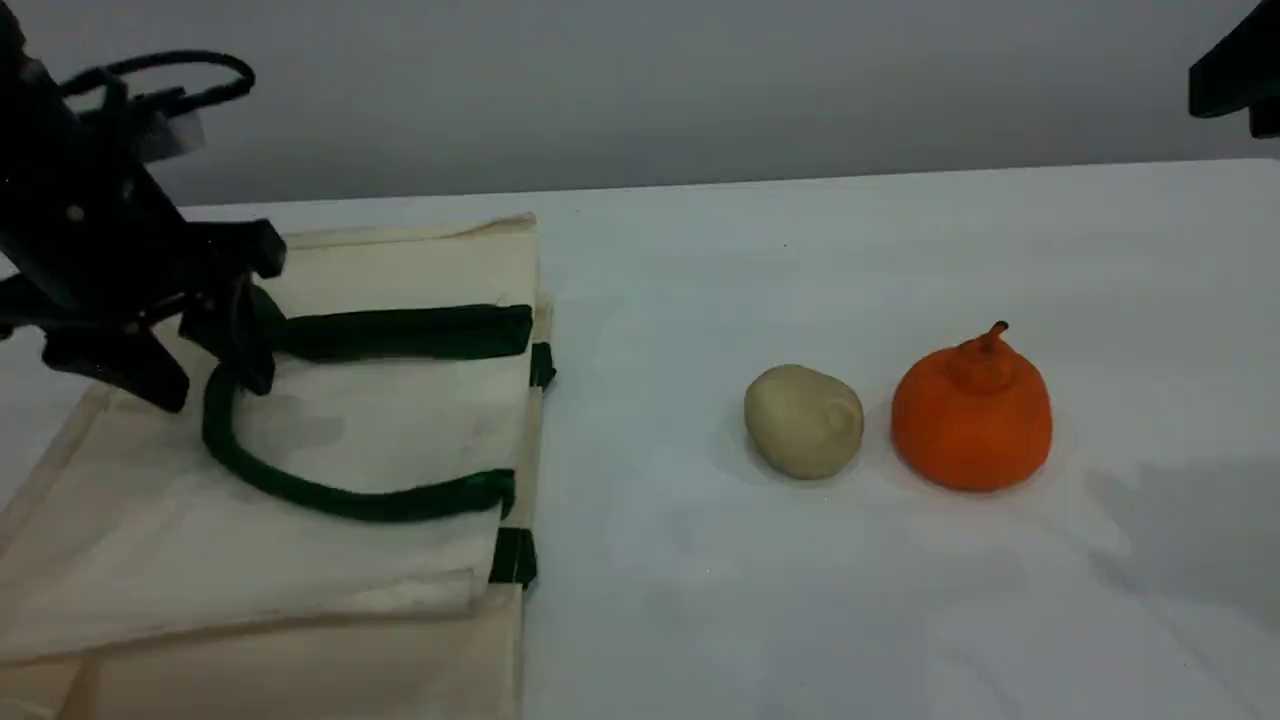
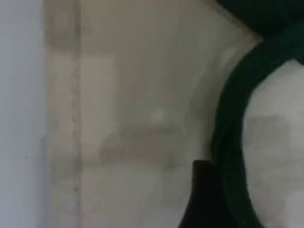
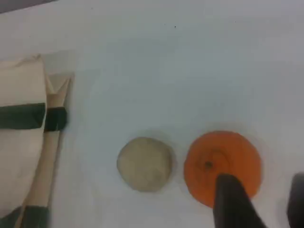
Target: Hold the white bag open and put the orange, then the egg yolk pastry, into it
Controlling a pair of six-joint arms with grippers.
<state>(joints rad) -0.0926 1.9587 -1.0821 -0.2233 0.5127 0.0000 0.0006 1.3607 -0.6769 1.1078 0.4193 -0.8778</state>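
The white bag lies flat on the left of the table, its mouth toward the middle and its dark green handle looping across the canvas. My left gripper hangs open just above the far end of that loop, holding nothing. In the left wrist view one fingertip sits beside the green handle. The egg yolk pastry and the orange rest side by side on the right. My right gripper hovers open high above the orange, beside the egg yolk pastry.
The white tabletop stretches between the bag's mouth and the two foods. A dark part of the right arm shows at the top right corner. The bag's edge appears at the left of the right wrist view.
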